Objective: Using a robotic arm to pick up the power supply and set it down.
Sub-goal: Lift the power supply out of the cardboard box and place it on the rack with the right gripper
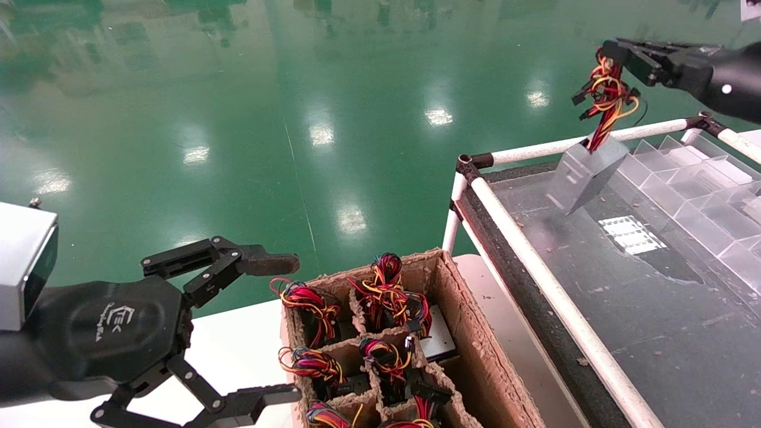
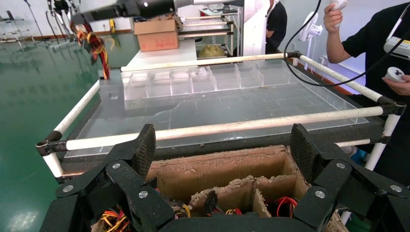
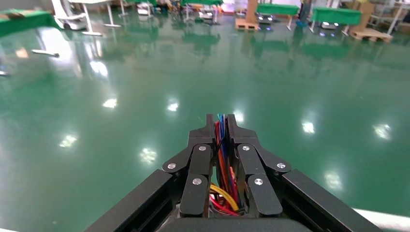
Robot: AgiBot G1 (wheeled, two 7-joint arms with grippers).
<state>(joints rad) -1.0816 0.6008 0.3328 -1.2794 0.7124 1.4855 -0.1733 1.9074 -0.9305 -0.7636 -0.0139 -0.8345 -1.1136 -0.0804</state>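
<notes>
The power supply (image 1: 585,172), a silver-grey metal box, hangs tilted by its red, yellow and orange wires (image 1: 606,95) over the far corner of the railed table. My right gripper (image 1: 609,53), high at the right, is shut on those wires. The right wrist view shows its fingers (image 3: 199,159) pinching the wire bundle (image 3: 222,164). From the left wrist view the box (image 2: 111,94) sits at the table's far corner, under its wires (image 2: 96,48). My left gripper (image 1: 284,329) is open and empty at the lower left, beside the cardboard box.
A cardboard box (image 1: 475,356) with dividers holds several more wired power supplies (image 1: 386,291). The table has white pipe rails (image 1: 535,267) and a clear compartment tray (image 1: 695,196). A person (image 2: 377,38) stands at the table's side. Green floor lies beyond.
</notes>
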